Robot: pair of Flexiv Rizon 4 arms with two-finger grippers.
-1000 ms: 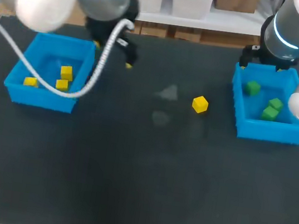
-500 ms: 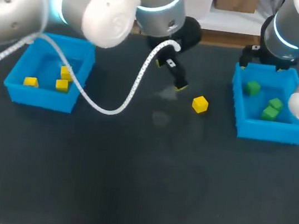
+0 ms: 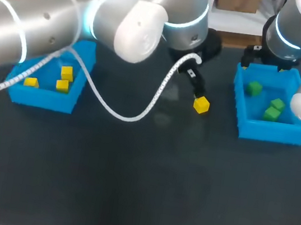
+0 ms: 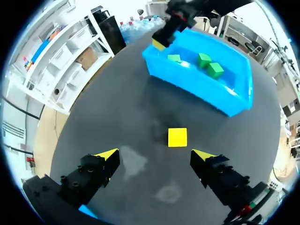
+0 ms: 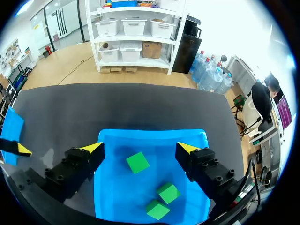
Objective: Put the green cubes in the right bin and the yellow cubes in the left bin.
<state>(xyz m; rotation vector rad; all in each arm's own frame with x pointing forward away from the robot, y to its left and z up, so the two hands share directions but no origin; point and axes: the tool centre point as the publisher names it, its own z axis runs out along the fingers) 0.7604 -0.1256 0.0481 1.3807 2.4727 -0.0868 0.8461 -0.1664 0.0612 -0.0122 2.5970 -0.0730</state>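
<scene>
Carried across from beside the left bin (image 3: 39,99) within the past second, the left hand (image 4: 154,154) was brought up to the lone yellow cube (image 4: 177,137) on the surface (image 3: 128,188).

From there the cube could be clipped and knocked aside on the descent, since it was seen just ahead of the fingertips (image 4: 108,153), nearer one of them, and not yet between them; a skewed pinch could also be lost on the way back to the left bin. The left hand was held wide open, with nothing gripped or touched. Farther off, the right hand (image 5: 140,147) was likewise spread wide and empty above the right bin (image 5: 112,192), where three green cubes (image 5: 137,162) were lodged.
</scene>
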